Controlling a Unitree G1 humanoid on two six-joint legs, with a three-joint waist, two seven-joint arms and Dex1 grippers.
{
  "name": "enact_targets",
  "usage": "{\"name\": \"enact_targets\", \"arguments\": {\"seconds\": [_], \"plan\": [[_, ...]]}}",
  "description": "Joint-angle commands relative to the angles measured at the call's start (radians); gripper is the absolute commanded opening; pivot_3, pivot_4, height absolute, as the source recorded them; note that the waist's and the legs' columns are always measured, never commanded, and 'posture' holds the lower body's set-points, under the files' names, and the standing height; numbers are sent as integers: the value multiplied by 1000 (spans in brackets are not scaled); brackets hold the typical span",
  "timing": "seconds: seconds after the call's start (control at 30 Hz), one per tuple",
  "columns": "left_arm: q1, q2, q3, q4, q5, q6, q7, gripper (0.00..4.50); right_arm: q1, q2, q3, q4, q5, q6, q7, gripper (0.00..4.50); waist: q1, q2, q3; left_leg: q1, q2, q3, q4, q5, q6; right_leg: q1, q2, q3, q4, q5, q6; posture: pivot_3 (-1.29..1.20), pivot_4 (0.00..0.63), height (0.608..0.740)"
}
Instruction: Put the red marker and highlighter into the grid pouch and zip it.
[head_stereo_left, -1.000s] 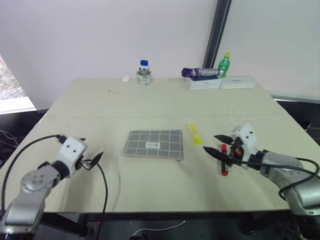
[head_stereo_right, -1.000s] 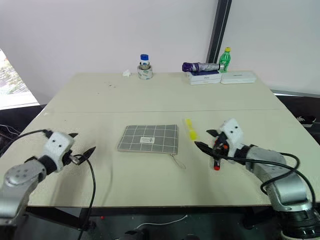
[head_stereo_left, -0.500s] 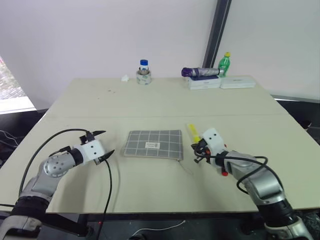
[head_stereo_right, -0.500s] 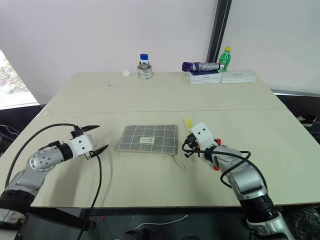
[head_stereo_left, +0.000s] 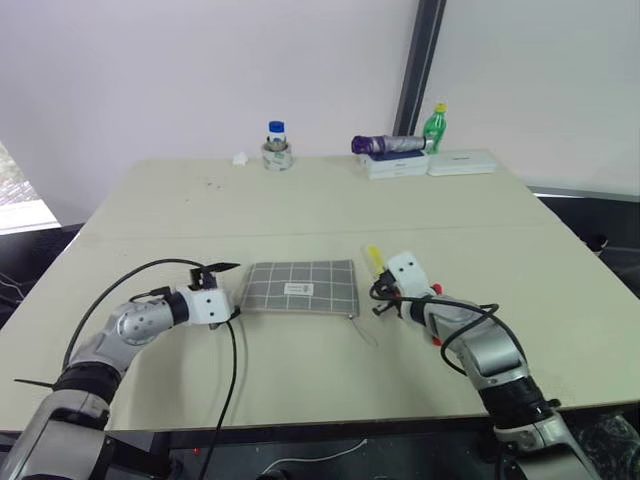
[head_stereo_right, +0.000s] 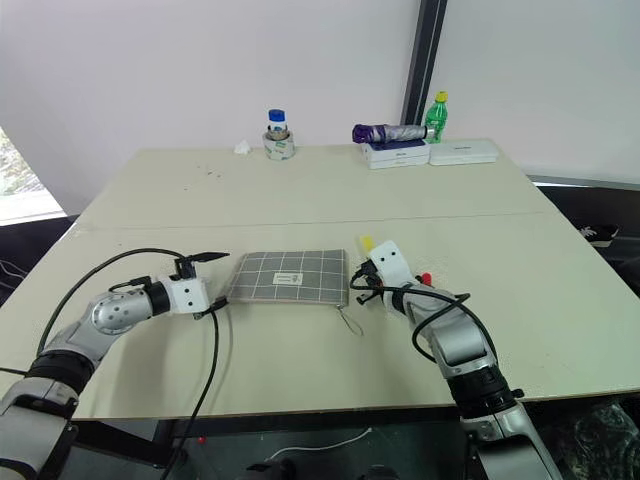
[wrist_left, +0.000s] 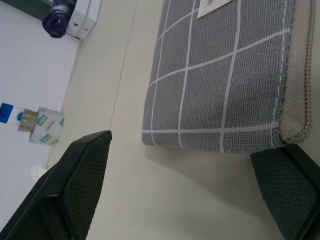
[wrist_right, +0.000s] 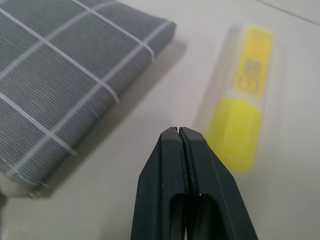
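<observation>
Nearest, both arms reach in over the pale table. The left gripper sits with its two black fingers spread wide at the left end of the grid pouch, holding nothing. The right gripper has its fingers pressed together on nothing, its tip between the pouch's right edge and the highlighter, which lies on the table just beside the pouch. The red marker lies mostly hidden behind the right arm, only bits of red showing. The pouch lies flat, white label up, its zipper cord trailing toward the near edge. Along the far edge stand a small blue-capped jar, a folded purple umbrella on white boxes, and a green bottle.
</observation>
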Motion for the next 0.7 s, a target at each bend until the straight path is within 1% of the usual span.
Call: {"name": "enact_targets", "arguments": {"seconds": [0.03,0.33,0.7], "plan": [[-18,-4,-5,22,-12,-28,-14,4500,-40,20,20,13,-21,-35,15,43,0,0,0,0,0,0,0,0,0,0,0,0,0,0,0,0,150,740],[-6,-13,-4,2,-69,-48,-91,4500,-78,40,43,92,-48,-82,52,43,0,0,0,0,0,-1,0,0,-1,0,0,0,0,0,0,0,150,740],[59,-6,3,-104,-143,-25,-179,4500,-95,49,61,128,-80,-120,95,43,-1,0,0,0,0,-1,0,1,-1,0,1,0,1,0,0,0,150,740]]}}
